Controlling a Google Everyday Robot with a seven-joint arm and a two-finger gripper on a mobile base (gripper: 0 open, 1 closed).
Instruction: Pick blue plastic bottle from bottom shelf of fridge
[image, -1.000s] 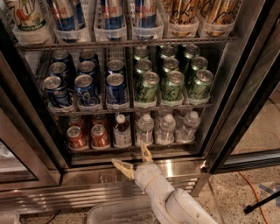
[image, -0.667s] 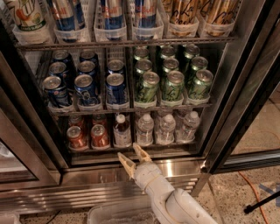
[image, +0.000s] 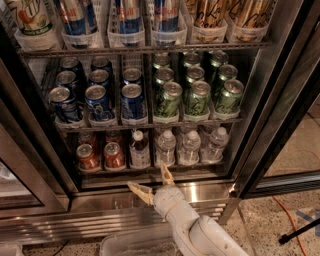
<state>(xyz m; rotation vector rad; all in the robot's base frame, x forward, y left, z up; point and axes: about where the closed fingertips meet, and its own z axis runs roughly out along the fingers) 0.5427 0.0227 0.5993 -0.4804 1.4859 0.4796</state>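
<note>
Fridge (image: 100, 201) fills the view above and beyond the gripper; its top and both sides are cut off, and the cans on the highest visible rack lose their tops at the frame edge. Rear rows on every rack are dim and hard to count. The arm (image: 196, 231) enters from the lower edge, its base out of view, beside a clear bin (image: 131, 244) that is also cut off. Middle rack, above the gripper: blue cans (image: 132, 100) to the left, green cans (image: 170, 97) to the right, in lane trays. Bottom shelf (image: 100, 171), just beyond the fingertips: red cans (image: 114, 155) to the upper left, water bottles (image: 190, 147) to the upper right. The blue plastic bottle (image: 139, 148) stands upright between them, straight ahead of the gripper, white cap up, dark drink inside. Gripper (image: 147, 176) sits over the steel sill, fingers spread wide, empty, apart from the bottle.
</note>
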